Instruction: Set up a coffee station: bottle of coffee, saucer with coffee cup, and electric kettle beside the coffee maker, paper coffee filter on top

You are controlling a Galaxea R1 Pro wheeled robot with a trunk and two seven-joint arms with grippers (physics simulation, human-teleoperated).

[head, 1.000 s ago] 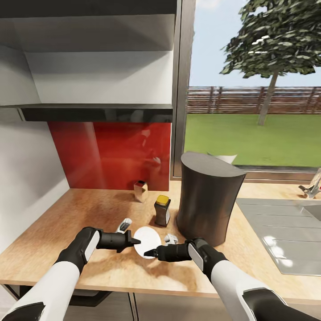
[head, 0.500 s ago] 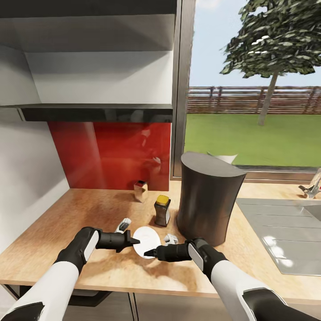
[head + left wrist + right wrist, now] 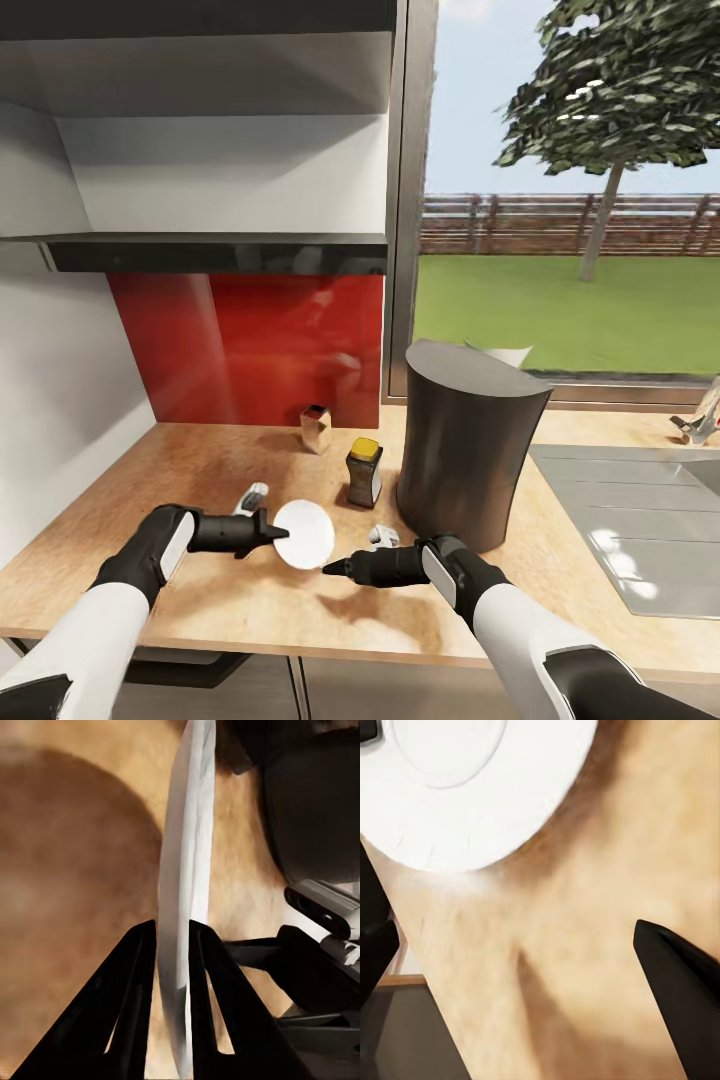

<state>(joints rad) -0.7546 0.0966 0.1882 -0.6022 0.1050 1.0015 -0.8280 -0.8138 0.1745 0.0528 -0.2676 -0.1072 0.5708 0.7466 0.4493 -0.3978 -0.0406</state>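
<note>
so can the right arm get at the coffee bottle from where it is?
Probably yes. The bottle of coffee stands just beyond the open right gripper, bare counter between; the coffee maker crowds one side.

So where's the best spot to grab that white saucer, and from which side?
By its thin rim, edge-on, from the robot's left. The saucer is a flat disc standing tilted up off the countertop, so only the edge offers something narrow to pinch. The left gripper already does this, one finger on each face. The right gripper hangs open beside it.
</note>
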